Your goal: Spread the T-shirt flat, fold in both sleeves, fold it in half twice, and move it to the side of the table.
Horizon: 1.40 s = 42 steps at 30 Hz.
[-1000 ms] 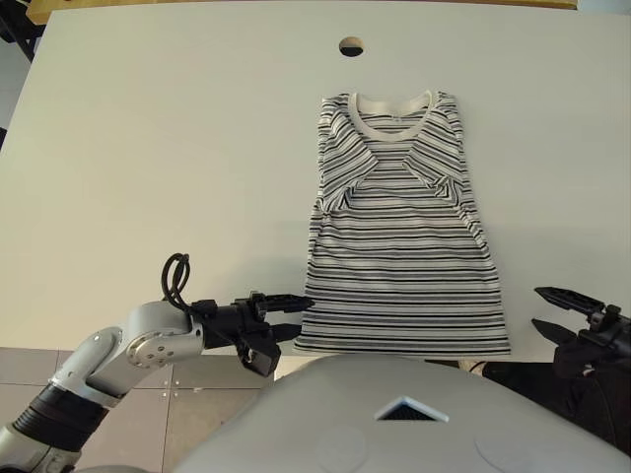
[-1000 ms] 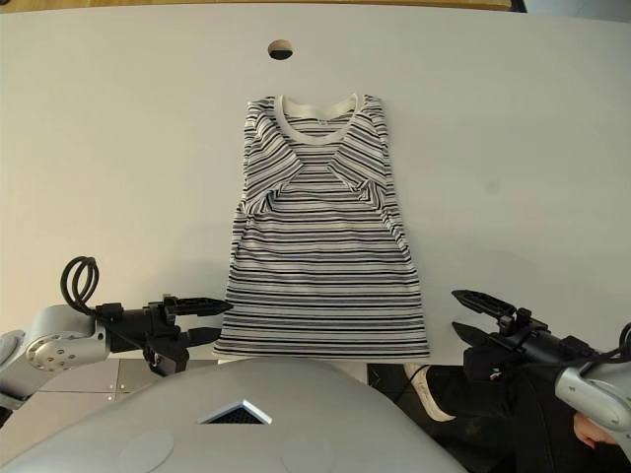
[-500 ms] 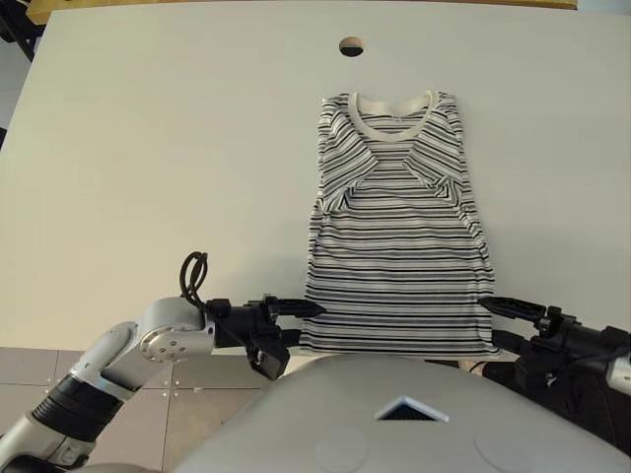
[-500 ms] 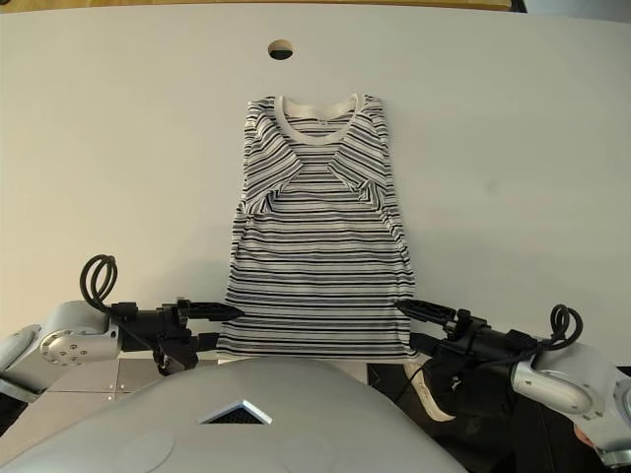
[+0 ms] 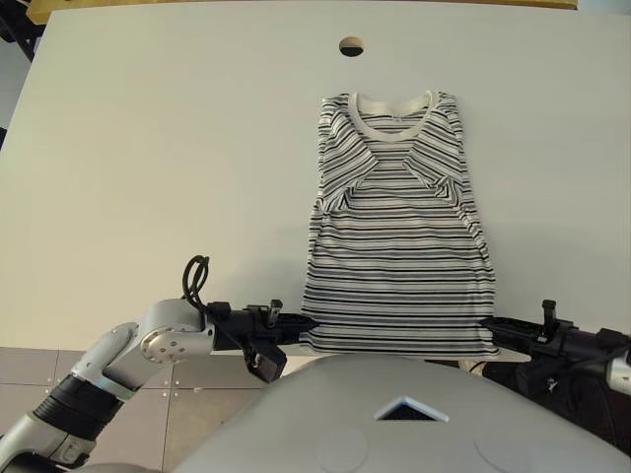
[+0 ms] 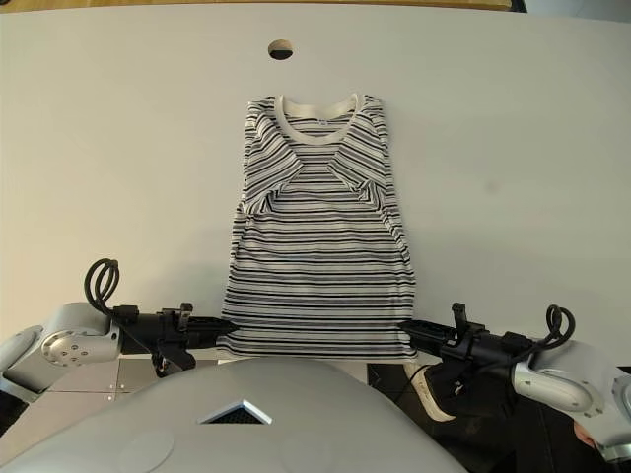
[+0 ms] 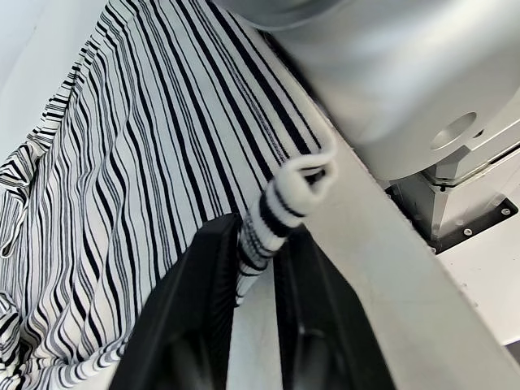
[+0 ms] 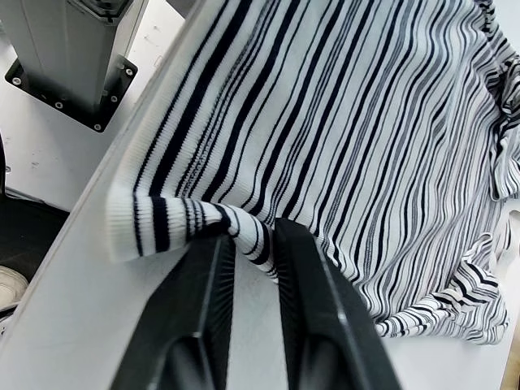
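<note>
the black-and-white striped cotton t-shirt lies flat on the wide white surface, a little right of the middle. its pale ribbed collar points away from the robot and its hem runs along the near edge. both sleeves are already turned in across the chest and stop just short of each other below the collar, so the body reads as one long rectangle. a small round hole in the surface sits beyond the collar, well apart from the cloth.

the shirt seems to lie this way so that both near corners can be reached from the robot's side. holding both at once should let the hem travel up as one straight edge toward the collar. to my eye that is the first half fold, about to begin and not yet started, since the hem rests low at the edge.

the left jaws sit at the near left hem corner, closed down to a narrow slit with a bunched roll of striped fabric pinched between them. the right jaws do the same at the near right hem corner, where a folded lip of hem sticks out past the tips. each pair grips only the corner. the rest of the cloth lies slack on the surface.
</note>
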Available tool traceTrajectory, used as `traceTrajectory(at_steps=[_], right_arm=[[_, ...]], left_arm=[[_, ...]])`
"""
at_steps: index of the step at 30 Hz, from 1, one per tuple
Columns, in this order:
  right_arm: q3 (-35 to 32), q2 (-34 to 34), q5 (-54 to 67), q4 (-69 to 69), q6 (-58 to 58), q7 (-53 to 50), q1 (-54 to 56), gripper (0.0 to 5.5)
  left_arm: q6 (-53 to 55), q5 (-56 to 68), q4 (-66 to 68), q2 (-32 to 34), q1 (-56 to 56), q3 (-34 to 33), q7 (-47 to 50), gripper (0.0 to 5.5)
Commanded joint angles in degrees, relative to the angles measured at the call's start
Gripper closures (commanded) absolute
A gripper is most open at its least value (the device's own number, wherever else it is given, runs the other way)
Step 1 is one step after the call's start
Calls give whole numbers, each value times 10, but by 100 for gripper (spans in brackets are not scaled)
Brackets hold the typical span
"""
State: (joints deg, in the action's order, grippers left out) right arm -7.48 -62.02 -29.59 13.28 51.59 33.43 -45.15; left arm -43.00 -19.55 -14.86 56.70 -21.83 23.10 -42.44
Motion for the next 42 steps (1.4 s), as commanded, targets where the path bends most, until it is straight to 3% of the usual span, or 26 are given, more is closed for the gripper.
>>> traceTrajectory(at_steps=[1, 7, 15, 21, 30, 42], right_arm=[[14, -11, -6, -8, -1, 14, 13, 527], [22, -10, 22, -21, 0, 16, 26, 538], [53, 17, 230, -101, -15, 24, 90, 538], [78, 144, 289, -119, -107, -29, 256, 538], [105, 281, 201, -245, -185, -126, 448, 538], [121, 341, 112, -451, -206, -246, 611, 538]], left_arm=[[5, -6, 10, 5, -2, -4, -3, 526], [12, 70, 19, -10, 7, -12, 2, 537], [28, 234, 78, -85, 56, -23, 1, 537], [75, 262, 142, -177, 129, -64, 43, 537], [106, 161, 356, -276, 307, -108, 145, 537], [52, 11, 695, -362, 555, -61, 254, 537]])
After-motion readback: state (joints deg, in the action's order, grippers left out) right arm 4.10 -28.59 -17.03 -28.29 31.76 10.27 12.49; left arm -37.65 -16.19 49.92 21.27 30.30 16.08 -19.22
